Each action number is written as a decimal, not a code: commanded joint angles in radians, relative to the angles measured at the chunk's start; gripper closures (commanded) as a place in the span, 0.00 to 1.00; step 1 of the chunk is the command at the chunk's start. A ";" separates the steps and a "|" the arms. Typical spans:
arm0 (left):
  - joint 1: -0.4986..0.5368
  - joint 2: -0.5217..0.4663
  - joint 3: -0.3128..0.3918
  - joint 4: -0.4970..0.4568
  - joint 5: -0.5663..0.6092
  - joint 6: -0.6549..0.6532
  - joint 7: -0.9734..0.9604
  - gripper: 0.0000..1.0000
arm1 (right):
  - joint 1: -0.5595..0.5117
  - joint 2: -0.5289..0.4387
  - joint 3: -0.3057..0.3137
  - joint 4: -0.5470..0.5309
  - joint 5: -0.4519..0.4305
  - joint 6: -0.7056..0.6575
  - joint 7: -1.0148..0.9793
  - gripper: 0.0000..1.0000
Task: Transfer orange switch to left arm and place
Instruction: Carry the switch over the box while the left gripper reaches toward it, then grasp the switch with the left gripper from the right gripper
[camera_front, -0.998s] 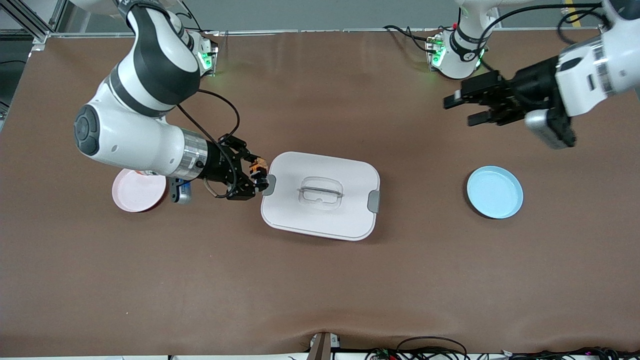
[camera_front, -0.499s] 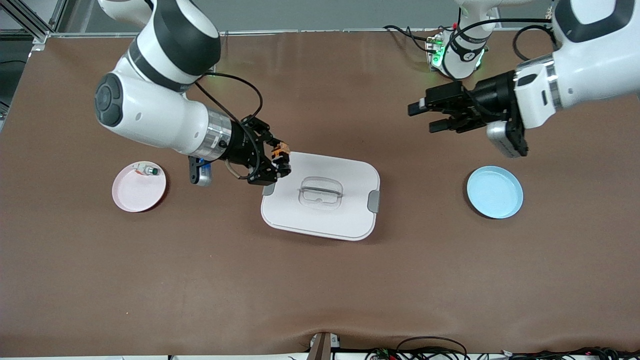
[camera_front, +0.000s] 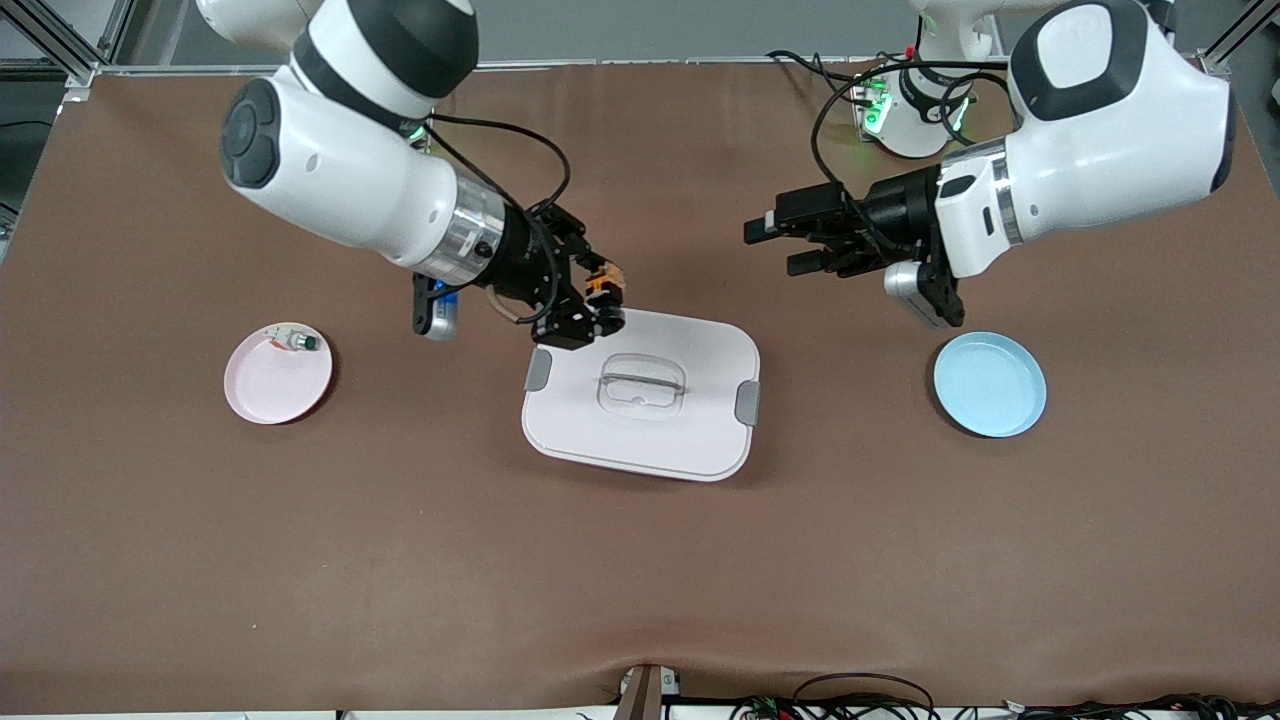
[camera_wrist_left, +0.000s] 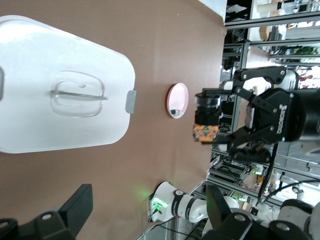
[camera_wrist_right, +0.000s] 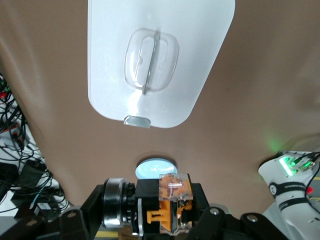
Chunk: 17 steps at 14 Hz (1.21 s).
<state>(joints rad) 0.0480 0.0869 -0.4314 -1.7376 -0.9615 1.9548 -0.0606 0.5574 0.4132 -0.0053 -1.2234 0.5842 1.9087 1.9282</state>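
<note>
Brown table cloth (camera_front: 300, 560) carries one white box (camera_front: 640, 420) at its middle. Since a second ago the right gripper (camera_front: 600, 305), clamped on the orange switch (camera_front: 604, 282), has risen from beside the box's grey latch to above the box's corner toward the bases. The left gripper (camera_front: 775, 245), fingers spread wide and empty, has swung in from the table's end toward the box. Two plates flank the box: one pink plate (camera_front: 278, 385) holding one green-capped switch (camera_front: 296, 341), and one blue plate (camera_front: 990, 385).
</note>
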 joint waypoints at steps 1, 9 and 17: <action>-0.003 0.020 -0.035 -0.003 -0.043 0.073 0.021 0.00 | 0.032 0.030 -0.010 0.051 0.014 0.044 0.054 1.00; -0.048 0.070 -0.047 0.001 -0.054 0.173 0.021 0.00 | 0.058 0.096 -0.010 0.143 0.013 0.127 0.129 1.00; -0.079 0.085 -0.046 0.009 -0.054 0.227 0.019 0.00 | 0.093 0.116 -0.013 0.145 0.011 0.165 0.152 1.00</action>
<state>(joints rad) -0.0340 0.1668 -0.4712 -1.7369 -0.9896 2.1674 -0.0606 0.6360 0.5099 -0.0064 -1.1199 0.5842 2.0726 2.0506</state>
